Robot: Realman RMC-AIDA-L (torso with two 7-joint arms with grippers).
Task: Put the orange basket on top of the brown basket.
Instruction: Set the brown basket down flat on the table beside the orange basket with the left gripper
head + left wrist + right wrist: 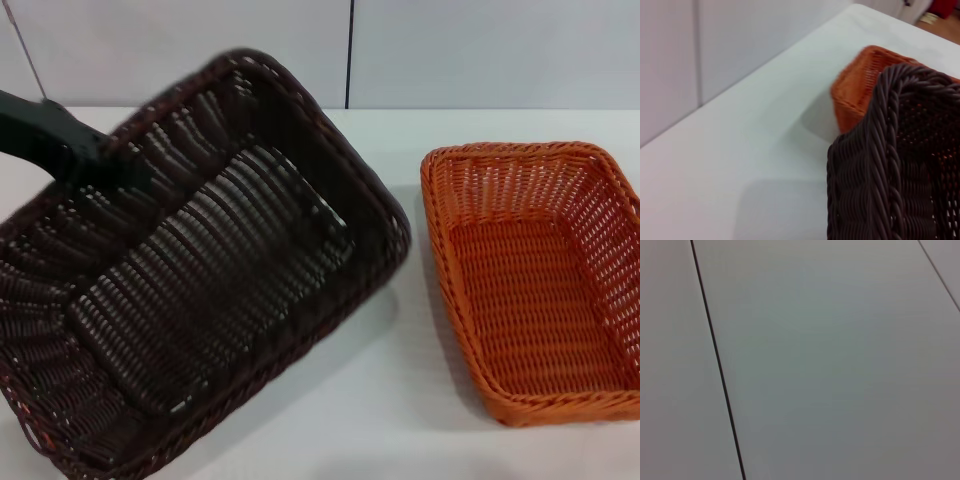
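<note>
Left gripper (95,165) clamps the brown basket's (200,290) rim, holding it tilted off the table (380,400); the orange basket (535,280) sits apart, beyond its far end.

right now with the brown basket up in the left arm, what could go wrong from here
1. The left gripper has the brown basket by one edge only, lifted and tilted, so it may swing or slip.
2. The orange basket lies flat on the table, untouched; the wrong basket is moving, so the stack may end up reversed.
</note>
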